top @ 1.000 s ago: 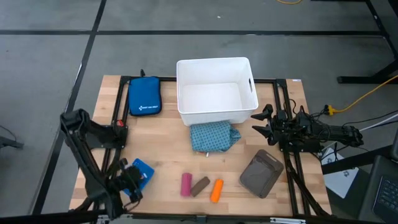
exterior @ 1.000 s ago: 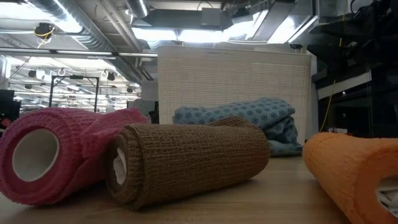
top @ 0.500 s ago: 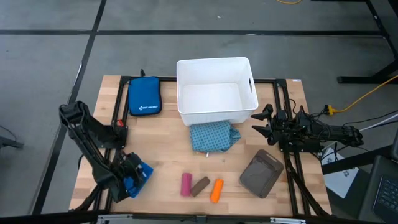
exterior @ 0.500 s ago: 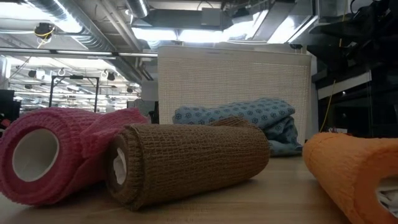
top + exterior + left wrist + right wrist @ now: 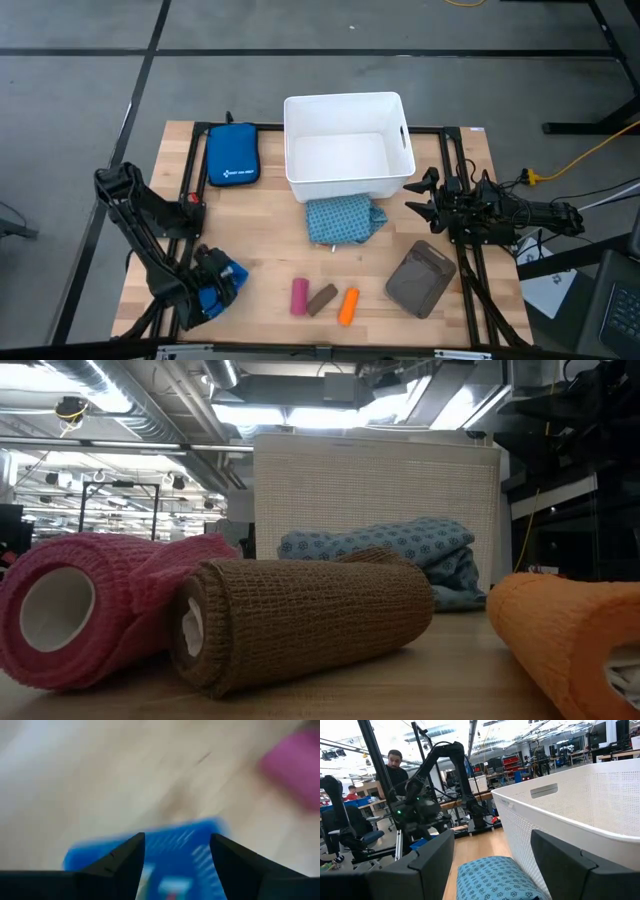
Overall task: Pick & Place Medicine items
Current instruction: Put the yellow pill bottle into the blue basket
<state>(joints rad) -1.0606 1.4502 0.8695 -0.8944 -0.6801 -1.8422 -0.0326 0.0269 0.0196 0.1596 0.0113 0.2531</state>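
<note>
The pink roll (image 5: 299, 296) (image 5: 70, 620), brown roll (image 5: 321, 298) (image 5: 300, 622) and orange roll (image 5: 347, 306) (image 5: 570, 640) lie on their sides near the table's near edge. The teal patterned pack (image 5: 343, 218) (image 5: 492, 877) rests on the table against the white bin (image 5: 345, 145). My left gripper (image 5: 212, 287) (image 5: 177, 851) is open at the near-left corner, over a small open blue basket with things in it. My right gripper (image 5: 415, 196) (image 5: 492, 865) is open at the right side and points level toward the teal pack, apart from it. My left gripper stands from above with one open finger (image 5: 125, 862) on either side of the blue basket's end (image 5: 170, 855). The view is blurred, and I cannot tell whether the fingers touch it.
A dark blue zipped pouch (image 5: 232, 155) lies at the far left. A grey tray (image 5: 420, 278) sits near the right, below my right arm. The bin's wall (image 5: 580, 815) stands close to my right gripper. Bare wood shows left of the teal pack. People show in the room beyond.
My left arm has shifted only a little, its gripper still over the blue basket. The wrist view is smeared with motion. The rolls, the teal pack and my right arm have kept still.
</note>
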